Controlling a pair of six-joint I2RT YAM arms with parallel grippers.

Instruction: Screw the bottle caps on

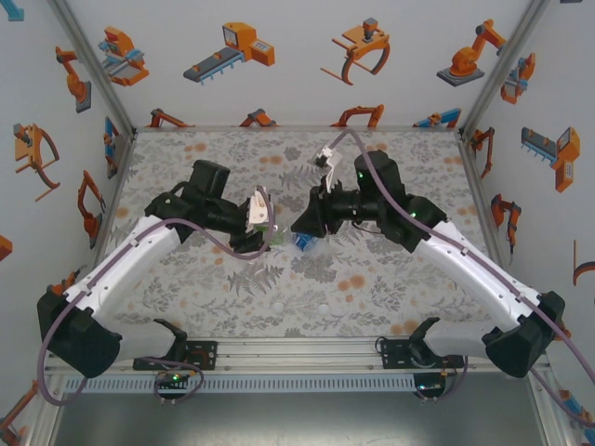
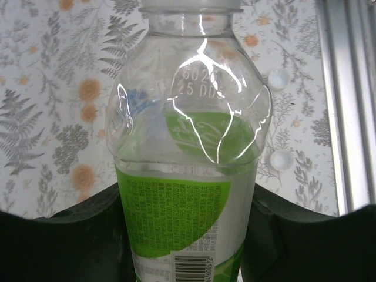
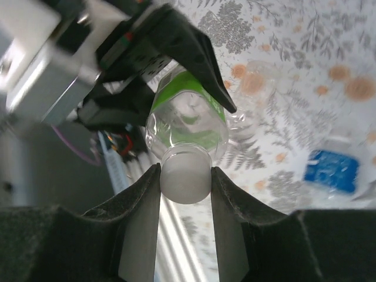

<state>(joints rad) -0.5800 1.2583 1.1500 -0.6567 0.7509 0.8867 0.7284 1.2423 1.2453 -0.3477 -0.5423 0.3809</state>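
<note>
A clear bottle with a green label (image 2: 176, 217) is held off the table, my left gripper (image 2: 187, 197) shut on its body. In the top view that gripper (image 1: 263, 223) meets my right gripper (image 1: 302, 226) at the table's middle. My right gripper (image 3: 185, 176) is shut on a white bottle cap (image 3: 185, 182) that sits on the green bottle's (image 3: 187, 117) neck. The same cap (image 2: 189, 6) shows at the top edge of the left wrist view. Two small white spots show on the tablecloth. A blue-labelled bottle (image 3: 332, 170) lies beyond my right fingers, under the grippers (image 1: 304, 242) in the top view.
The table wears a grey floral cloth (image 1: 372, 279) and has patterned walls on three sides. A metal rail (image 1: 307, 351) runs along the near edge between the arm bases. The left arm's camera housing (image 3: 53, 70) looms close to the right wrist.
</note>
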